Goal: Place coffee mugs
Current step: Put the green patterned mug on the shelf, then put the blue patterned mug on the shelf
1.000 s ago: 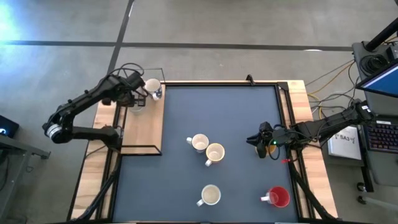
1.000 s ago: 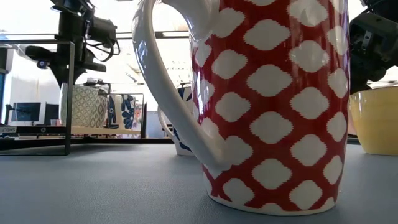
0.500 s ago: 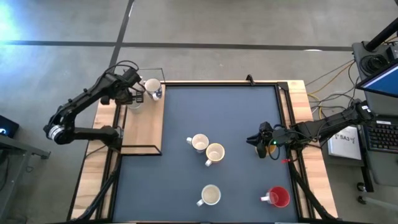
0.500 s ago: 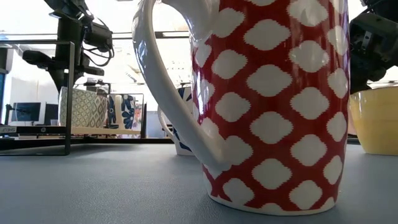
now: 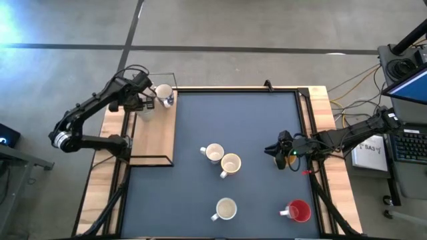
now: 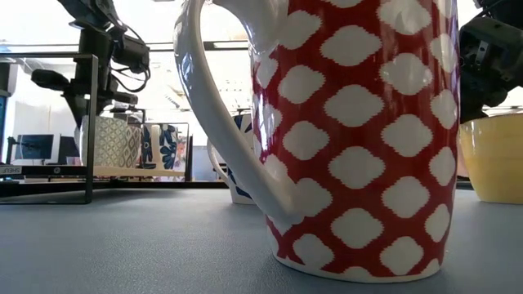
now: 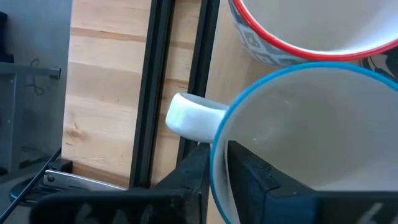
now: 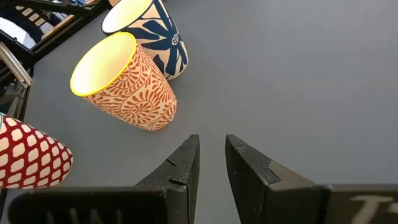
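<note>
My left claw [image 7: 219, 171] straddles the rim of the blue-rimmed white ceramic mug [image 7: 311, 130] on the wooden shelf [image 5: 157, 133], fingers loosening (the right claw [image 5: 279, 155] idles, slightly parted and empty).

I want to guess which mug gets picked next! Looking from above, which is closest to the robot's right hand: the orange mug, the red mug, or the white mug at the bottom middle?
From the right hand, by the mat's right edge:
1. Orange mug, just left of it, mid-mat.
2. Red mug, below it, in the bottom right corner.
3. White mug, bottom middle, farthest.
</note>
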You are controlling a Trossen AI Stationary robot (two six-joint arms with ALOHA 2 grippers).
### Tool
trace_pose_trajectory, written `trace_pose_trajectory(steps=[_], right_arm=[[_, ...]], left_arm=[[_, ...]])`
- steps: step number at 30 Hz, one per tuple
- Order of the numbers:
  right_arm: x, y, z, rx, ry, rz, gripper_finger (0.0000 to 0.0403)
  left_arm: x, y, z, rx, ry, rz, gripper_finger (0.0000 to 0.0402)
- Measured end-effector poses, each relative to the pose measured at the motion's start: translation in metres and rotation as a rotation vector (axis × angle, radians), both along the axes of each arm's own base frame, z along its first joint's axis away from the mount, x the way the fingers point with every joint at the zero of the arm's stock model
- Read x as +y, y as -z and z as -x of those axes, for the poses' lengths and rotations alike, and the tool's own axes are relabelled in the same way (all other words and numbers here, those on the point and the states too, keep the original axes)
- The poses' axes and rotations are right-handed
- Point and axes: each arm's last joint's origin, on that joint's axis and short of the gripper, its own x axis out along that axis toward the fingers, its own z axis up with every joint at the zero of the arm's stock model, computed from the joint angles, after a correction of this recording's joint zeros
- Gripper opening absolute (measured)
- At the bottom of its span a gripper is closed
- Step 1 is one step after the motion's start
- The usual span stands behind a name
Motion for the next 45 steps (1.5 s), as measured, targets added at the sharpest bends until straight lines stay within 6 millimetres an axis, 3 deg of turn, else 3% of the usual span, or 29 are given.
trace_pose_trajectory(steps=[9, 18, 31, 37, 45], right_arm=[[0.000, 0.000, 0.000, 0.000, 0.000, 0.000, 0.0068], [0.000, 0.000, 0.000, 0.000, 0.000, 0.000, 0.0068], [0.000, 0.000, 0.000, 0.000, 0.000, 0.000, 0.0068], [0.000, 0.000, 0.000, 0.000, 0.000, 0.000, 0.0068], [0.000, 0.000, 0.000, 0.000, 0.000, 0.000, 0.0068]], left_arm=[[-0.001, 0.001, 0.000, 0.012, 0.008, 0.016, 0.0067], [-0.004, -0.003, 0.004, 0.042, 0.014, 0.000, 0.0066], [-0.019, -0.030, 0.009, -0.072, 0.065, -0.044, 0.0065], [-0.029, -0.035, -0.005, -0.154, 0.166, -0.067, 0.0070], [-0.035, -0.051, -0.031, -0.133, 0.382, -0.094, 0.0107]])
